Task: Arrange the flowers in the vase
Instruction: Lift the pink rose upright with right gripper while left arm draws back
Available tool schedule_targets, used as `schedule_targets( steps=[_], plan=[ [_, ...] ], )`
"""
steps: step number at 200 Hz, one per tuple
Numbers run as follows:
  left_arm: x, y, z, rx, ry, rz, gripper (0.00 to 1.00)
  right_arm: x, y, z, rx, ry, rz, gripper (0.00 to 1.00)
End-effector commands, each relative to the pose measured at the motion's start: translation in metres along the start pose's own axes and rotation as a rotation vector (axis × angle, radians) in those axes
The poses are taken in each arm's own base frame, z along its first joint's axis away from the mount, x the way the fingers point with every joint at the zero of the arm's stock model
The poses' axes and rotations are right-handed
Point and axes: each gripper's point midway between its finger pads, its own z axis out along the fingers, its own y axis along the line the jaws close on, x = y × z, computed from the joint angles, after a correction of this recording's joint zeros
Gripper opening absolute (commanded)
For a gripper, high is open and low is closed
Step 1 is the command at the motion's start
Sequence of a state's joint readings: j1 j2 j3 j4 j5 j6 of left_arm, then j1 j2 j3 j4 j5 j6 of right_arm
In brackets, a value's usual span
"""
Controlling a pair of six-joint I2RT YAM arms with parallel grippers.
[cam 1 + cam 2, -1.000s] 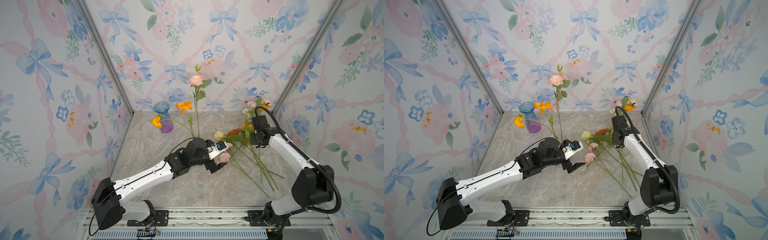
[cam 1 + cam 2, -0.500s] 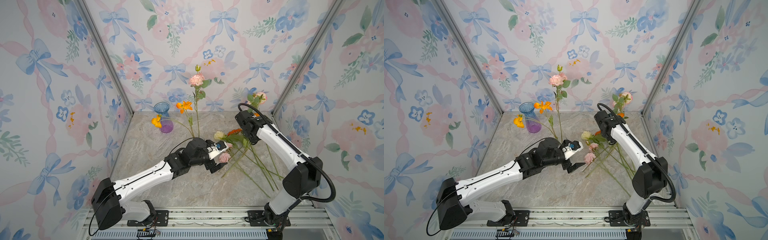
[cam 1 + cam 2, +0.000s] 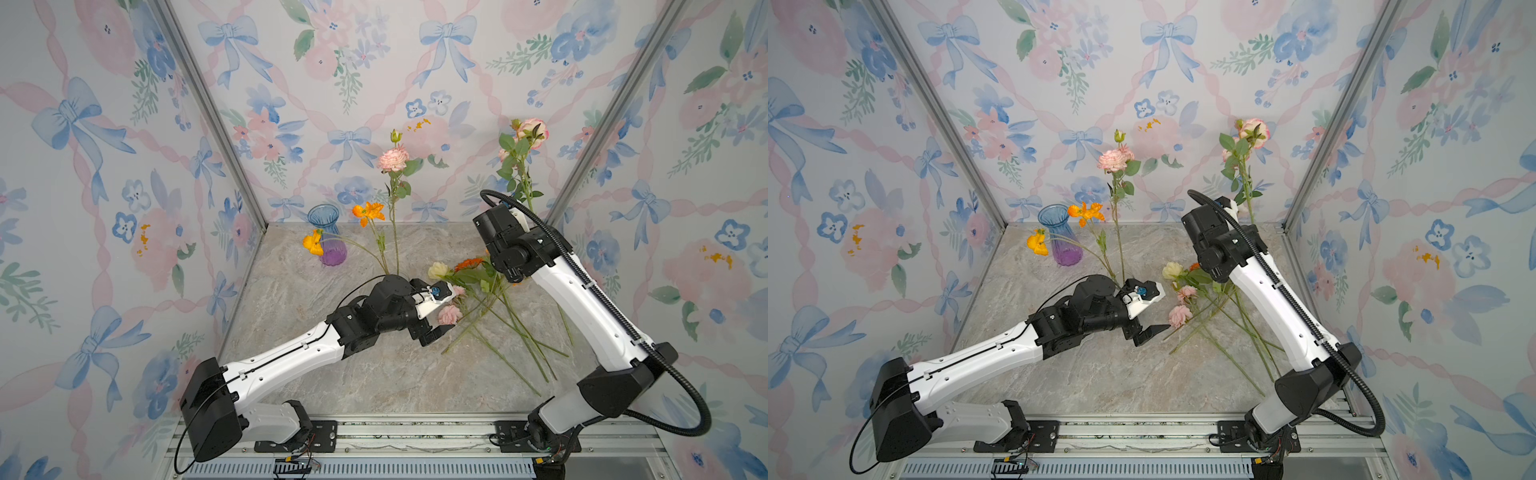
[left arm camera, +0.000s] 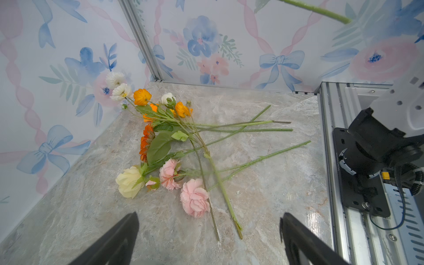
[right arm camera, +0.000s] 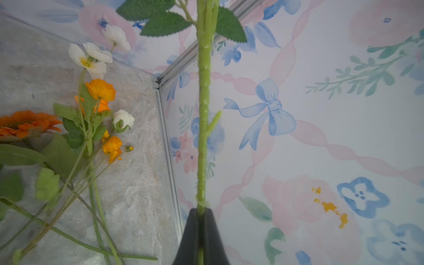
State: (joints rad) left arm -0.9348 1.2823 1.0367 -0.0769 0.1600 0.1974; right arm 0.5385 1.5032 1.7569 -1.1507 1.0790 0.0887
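Stem (image 5: 203, 114) pinched in right hand (image 5: 201, 210) runs out of frame.

Looks like a robot-lab test booth rather than a home: wallpapered panels (image 3: 374, 62) held in aluminium extrusion posts (image 3: 210, 112), a marble-look counter (image 3: 374, 374), and the left arm (image 3: 282, 361) and right arm (image 3: 582, 303) bolted to a slotted aluminium rail (image 3: 415, 434).

Bow-and-flower wallpaper (image 3: 353, 62), marbled grey floor (image 3: 374, 382)
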Motion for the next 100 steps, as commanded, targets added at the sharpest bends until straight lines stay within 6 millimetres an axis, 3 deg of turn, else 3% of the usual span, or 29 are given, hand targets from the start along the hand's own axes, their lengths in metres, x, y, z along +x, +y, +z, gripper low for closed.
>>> schedule_targets(
  steps=[1, 50, 100],
  plan=[
    [-0.020, 0.012, -0.021, -0.050, -0.063, 0.001, 0.98, -0.006, 0.013, -0.020, -0.260, -0.135, 0.205, 0.00],
    [-0.034, 0.042, -0.056, -0.148, -0.146, 0.008, 0.98, -0.024, 0.040, -0.065, -0.745, -0.427, 0.548, 0.00],
    [-0.022, 0.056, -0.087, -0.284, -0.152, 0.027, 0.98, -0.065, 0.045, -0.111, -1.041, -0.664, 0.780, 0.00]
  ],
)
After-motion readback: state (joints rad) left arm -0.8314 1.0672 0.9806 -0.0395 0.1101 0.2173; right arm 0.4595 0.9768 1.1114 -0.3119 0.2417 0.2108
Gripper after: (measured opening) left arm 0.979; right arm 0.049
